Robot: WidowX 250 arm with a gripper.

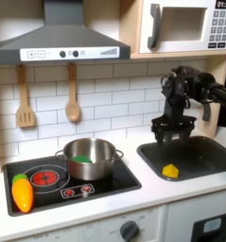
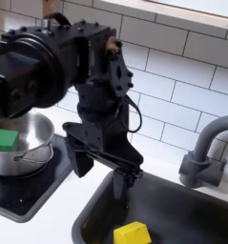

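Yellow and blocky, the small yellow object (image 2: 132, 233) is seen at the bottom edge of the second exterior view, resting on the floor of the sink (image 2: 187, 214) near its front wall, and it is partly cut off there, so that no long axis can be made out. Directly above it and clearly apart, the gripper (image 2: 122, 183) is held pointing straight down over the sink's left half, its fingers wide open on nothing. In the first exterior view the gripper (image 1: 171, 130) is blurred against the tiles.
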